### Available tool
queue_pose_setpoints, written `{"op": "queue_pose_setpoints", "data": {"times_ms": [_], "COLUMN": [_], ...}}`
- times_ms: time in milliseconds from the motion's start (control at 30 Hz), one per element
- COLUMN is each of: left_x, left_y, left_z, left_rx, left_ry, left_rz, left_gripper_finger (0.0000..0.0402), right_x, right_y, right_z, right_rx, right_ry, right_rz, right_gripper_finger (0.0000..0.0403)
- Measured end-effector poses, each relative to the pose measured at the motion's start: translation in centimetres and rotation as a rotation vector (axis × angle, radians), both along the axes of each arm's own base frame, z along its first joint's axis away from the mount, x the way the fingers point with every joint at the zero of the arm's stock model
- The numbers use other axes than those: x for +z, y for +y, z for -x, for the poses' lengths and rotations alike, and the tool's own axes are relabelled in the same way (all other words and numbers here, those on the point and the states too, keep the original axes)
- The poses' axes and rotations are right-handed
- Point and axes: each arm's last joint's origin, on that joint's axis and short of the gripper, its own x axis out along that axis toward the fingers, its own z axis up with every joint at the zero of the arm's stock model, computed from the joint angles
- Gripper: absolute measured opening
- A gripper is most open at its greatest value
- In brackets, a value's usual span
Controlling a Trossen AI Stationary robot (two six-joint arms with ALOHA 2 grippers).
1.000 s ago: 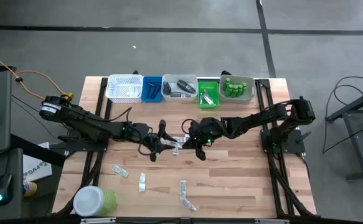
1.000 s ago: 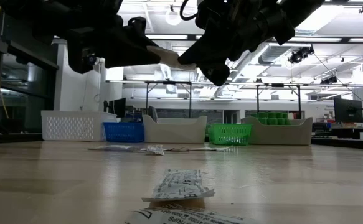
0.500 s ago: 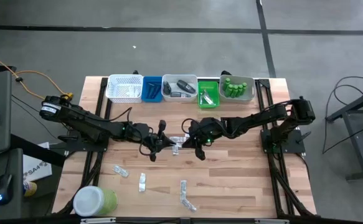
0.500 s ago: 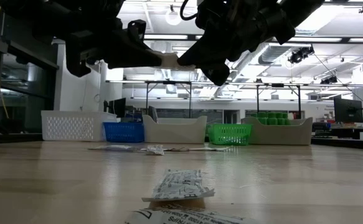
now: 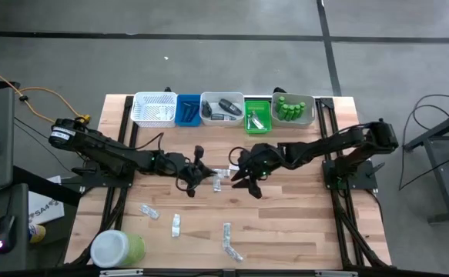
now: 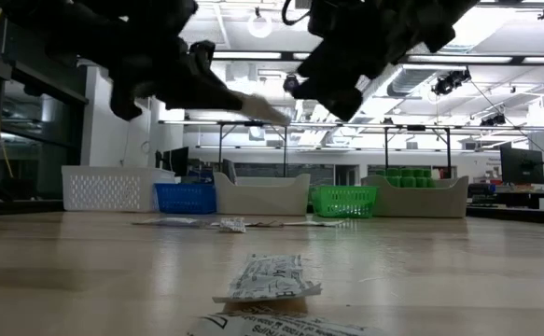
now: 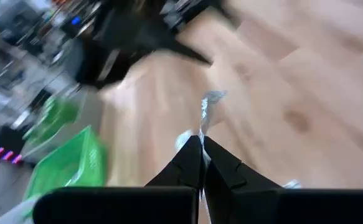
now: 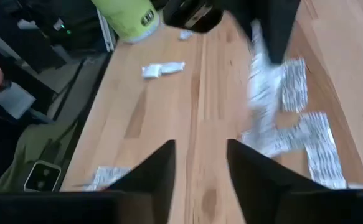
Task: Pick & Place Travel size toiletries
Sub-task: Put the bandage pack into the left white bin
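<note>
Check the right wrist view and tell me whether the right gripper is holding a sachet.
No: the right gripper has its fingers spread with only bare table between them, while the sachets lie beyond it.

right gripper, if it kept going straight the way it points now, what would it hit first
Probably the left gripper, which holds a sachet up just ahead of the right gripper at mid-table. The two point at each other across a small gap. The right wrist view shows that sachet ahead of its open jaws; heights are hard to judge.
</note>
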Motion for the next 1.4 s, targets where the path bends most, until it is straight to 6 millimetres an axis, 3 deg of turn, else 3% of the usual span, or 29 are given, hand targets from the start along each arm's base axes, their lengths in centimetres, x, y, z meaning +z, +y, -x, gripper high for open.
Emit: {"op": "queue_pose_setpoints", "data": {"times_ms": [100, 233, 500, 733, 967, 1267, 1400], "left_x": [-0.2, 0.4, 2.1, 0.2, -0.7, -0.8, -0.4], "left_y": [1.2, 4.0, 10.1, 14.6, 17.6, 17.8, 17.6], "left_z": [0.2, 1.1, 5.1, 8.7, 10.3, 10.6, 10.7], "left_rx": [0.15, 0.515, 1.198, 1.553, 1.576, 1.577, 1.529], "left_ry": [0.032, 0.03, -0.061, -0.074, -0.02, 0.008, -0.002], "left_rz": [-0.038, -0.089, -0.038, 0.195, 0.412, 0.419, 0.468], "left_gripper_finger": [0.0001, 0.0001, 0.0, 0.0, 0.0025, 0.0145, 0.017], "right_x": [1.0, 2.5, 3.4, 3.2, 3.1, 3.1, 3.1], "right_y": [-0.1, 0.2, 1.0, 1.1, 1.1, 1.1, 1.1], "right_z": [1.4, 2.8, 4.2, 4.1, 4.1, 4.1, 4.1], "right_rx": [-0.002, -0.065, -0.131, -0.158, -0.157, -0.168, -0.176], "right_ry": [0.052, 0.076, 0.09, 0.097, 0.1, 0.107, 0.109], "right_rz": [-0.003, 0.0, 0.083, 0.111, 0.109, 0.078, 0.071], "right_gripper_finger": [0.0172, 0.0205, 0.0212, 0.0212, 0.0212, 0.0212, 0.0212]}}
